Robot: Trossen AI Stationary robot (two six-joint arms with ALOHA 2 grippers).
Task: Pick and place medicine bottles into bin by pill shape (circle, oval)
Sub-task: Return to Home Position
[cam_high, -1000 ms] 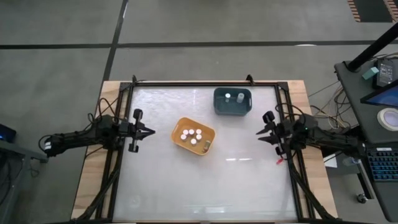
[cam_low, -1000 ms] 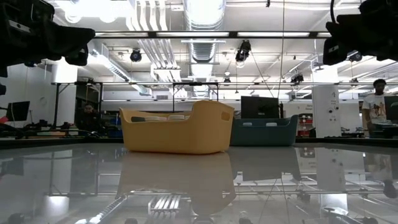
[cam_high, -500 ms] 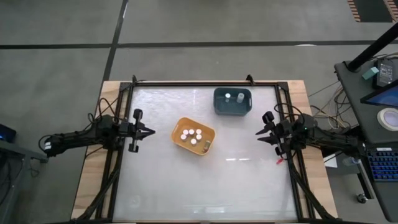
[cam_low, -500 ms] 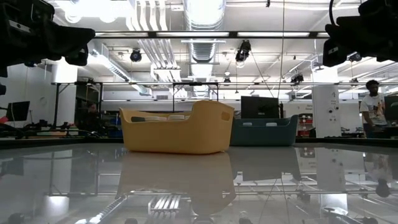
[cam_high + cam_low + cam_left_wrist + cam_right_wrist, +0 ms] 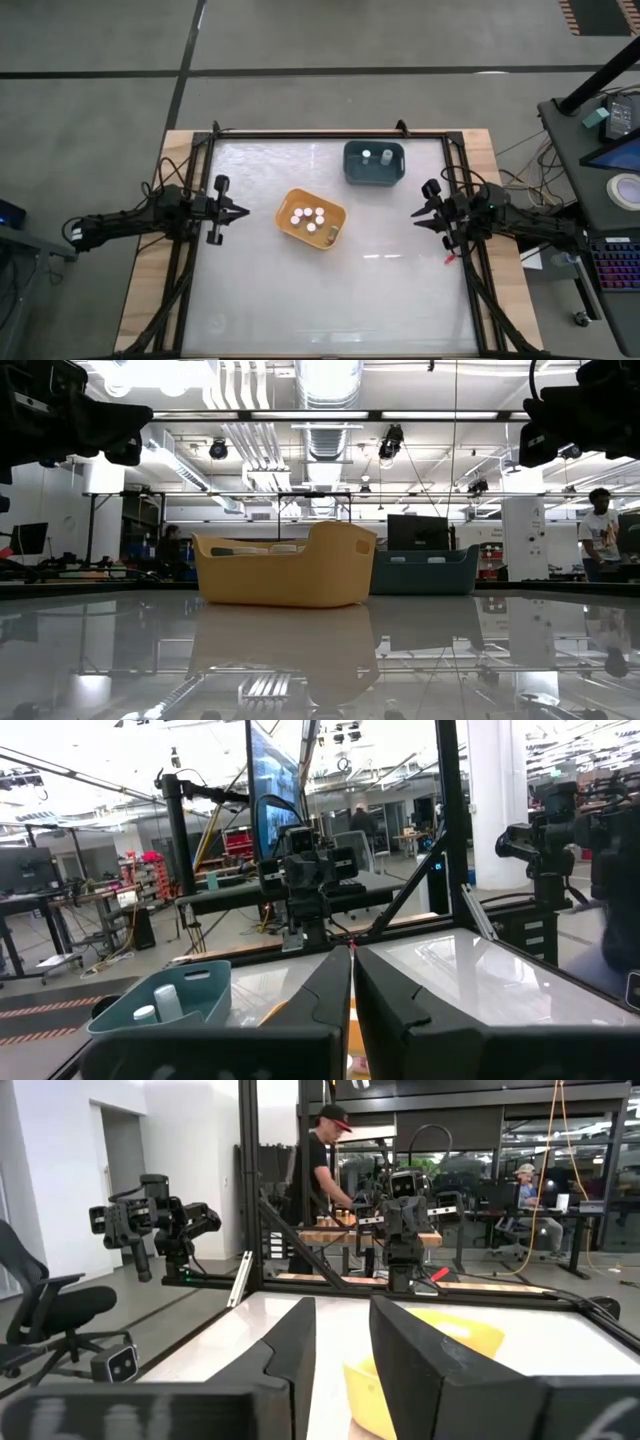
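Counter [image 5: 330, 290]: a pale glossy top, set on a wooden board [image 5: 140, 300].
Floor [image 5: 300, 35]: grey, crossed by dark lines.
Side desk: a keyboard [image 5: 610, 265] and a tape roll [image 5: 627, 190] are seen.
Room: an office chair [image 5: 45, 1315] and a capped person [image 5: 320, 1170] are shown.

Bright ceiling lights [image 5: 330, 375] blaze overhead, bouncing pale glare streaks off the glossy white surface [image 5: 330, 290], which mirrors the room with hardly a shadow.

- Grey concrete floor [image 5: 300, 40], dark seams, from 9 through 12 o'clock of table [image 5: 330, 290].
- Desk [image 5: 568, 125] with keyboard [image 5: 612, 262] at 3 o'clock.
- Overhead: ducts [image 5: 325, 435], bright strip lights [image 5: 325, 375].
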